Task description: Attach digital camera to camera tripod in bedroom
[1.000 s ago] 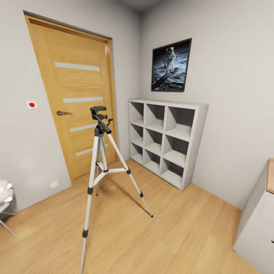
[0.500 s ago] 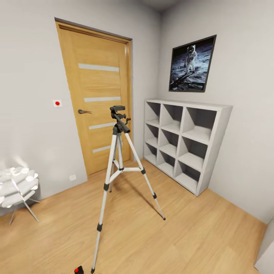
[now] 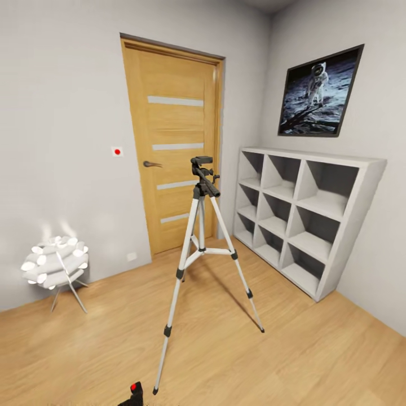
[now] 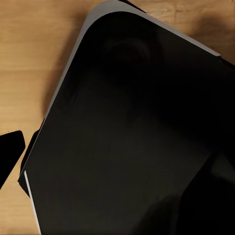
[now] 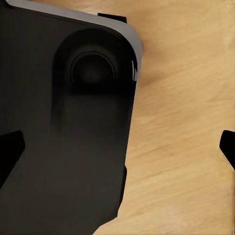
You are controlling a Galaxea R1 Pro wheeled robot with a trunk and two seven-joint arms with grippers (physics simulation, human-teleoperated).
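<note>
The camera tripod [image 3: 201,237] stands on the light wood floor in the middle of the head view, in front of the wooden door [image 3: 176,152]. Its three silver legs are spread and its black head is bare on top. The digital camera [image 3: 133,394] shows at that view's lower edge, small and black with its red button up, just beside the tripod's nearest foot. My right gripper [image 5: 117,147] hangs open over the floor, holding nothing. My left gripper [image 4: 112,171] also looks open, one fingertip [image 4: 10,154] showing against the floor.
A grey cube shelf [image 3: 307,217] stands against the right wall under the astronaut poster [image 3: 318,93]. A white lamp on thin legs [image 3: 56,265] sits at the left wall. Both wrist views look down on my own black base [image 4: 132,127] and wood floor [image 5: 186,147].
The head view has swung left, so the whole room has slid right in the picture. The white lamp has come fully into view and the digital camera now shows at the lower edge.
</note>
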